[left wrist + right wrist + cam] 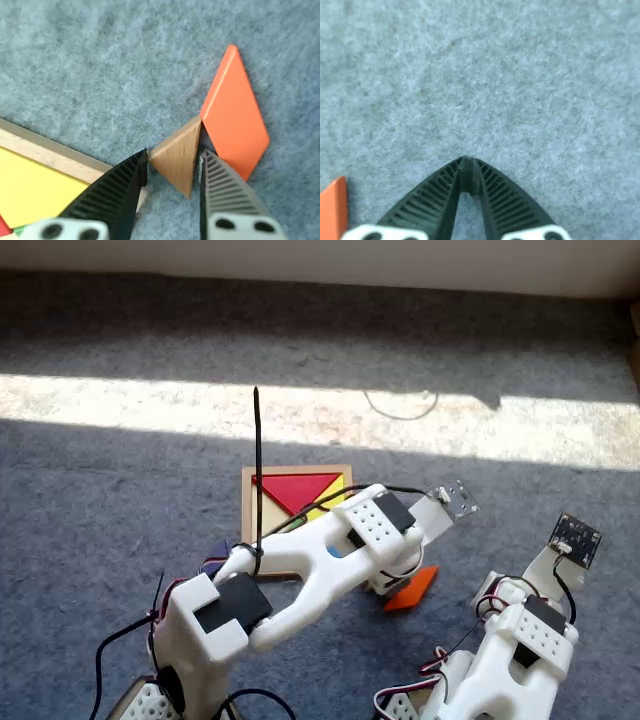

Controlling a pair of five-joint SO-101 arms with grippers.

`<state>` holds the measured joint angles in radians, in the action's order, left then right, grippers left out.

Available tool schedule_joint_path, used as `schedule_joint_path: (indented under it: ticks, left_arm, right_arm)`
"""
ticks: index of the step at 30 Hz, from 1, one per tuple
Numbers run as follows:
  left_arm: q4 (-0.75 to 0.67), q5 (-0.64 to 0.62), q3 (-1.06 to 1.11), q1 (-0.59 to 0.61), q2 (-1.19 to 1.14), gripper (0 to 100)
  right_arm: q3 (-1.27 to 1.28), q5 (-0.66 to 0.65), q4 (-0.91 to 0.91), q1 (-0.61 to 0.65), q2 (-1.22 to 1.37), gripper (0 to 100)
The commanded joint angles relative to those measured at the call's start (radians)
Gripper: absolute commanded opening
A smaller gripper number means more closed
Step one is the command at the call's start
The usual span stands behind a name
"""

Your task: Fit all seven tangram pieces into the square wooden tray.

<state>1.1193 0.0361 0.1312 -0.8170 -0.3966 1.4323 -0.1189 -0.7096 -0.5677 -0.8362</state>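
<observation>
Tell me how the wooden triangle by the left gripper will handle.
The wooden triangle looks rigid and light, unlikely to bend. Its slanted edges might slip from the left gripper. Being flat, it likely slides, not rolls.

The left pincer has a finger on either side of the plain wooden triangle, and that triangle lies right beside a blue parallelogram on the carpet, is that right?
One thing is off: the parallelogram is orange, not blue, as the left wrist view shows. The rest holds: the left pincer straddles the wooden triangle beside it.
</observation>
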Motion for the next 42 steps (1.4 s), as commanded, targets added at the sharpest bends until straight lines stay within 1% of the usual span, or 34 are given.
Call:
schedule_joint_path:
  ticks: [1,6,10,14,16,22,23,26,33,38,42]
  left_arm:
    - [0.034,-0.009,-0.104,-0.018,-0.039,15]
    - [0.08,-0.009,-0.15,-0.018,-0.076,15]
    - [0.114,-0.011,-0.154,-0.01,-0.053,9]
    - [0.19,-0.011,-0.148,-0.008,0.054,8]
    - [0.206,-0.011,-0.128,-0.001,0.116,8]
    - [0.213,0.0,-0.031,0.108,0.274,8]
    - [0.215,0.035,-0.013,0.128,0.295,8]
    - [0.232,0.212,0.054,0.188,0.367,8]
    - [0.229,0.683,0.15,0.325,0.47,8]
    - [0.229,0.982,0.185,0.348,0.47,8]
    - [0.227,1.122,0.203,0.34,0.47,8]
  right_arm:
    - [-0.054,-0.003,0.021,0.007,-0.013,0.4]
    - [-0.054,-0.003,0.021,0.007,-0.013,0.4]
    - [-0.054,-0.003,0.021,0.007,-0.013,0.4]
    - [-0.054,-0.003,0.021,0.007,-0.013,0.4]
    - [-0.054,-0.003,0.021,0.007,-0.013,0.4]
    - [-0.054,-0.003,0.021,0.007,-0.013,0.4]
    - [-0.054,-0.003,0.021,0.007,-0.013,0.4]
    - [-0.054,-0.003,0.021,0.007,-0.013,0.4]
    - [-0.054,-0.003,0.021,0.007,-0.013,0.4]
    - [-0.054,-0.003,0.021,0.007,-0.013,0.4]
    - [-0.054,-0.003,0.021,0.008,-0.013,0.4]
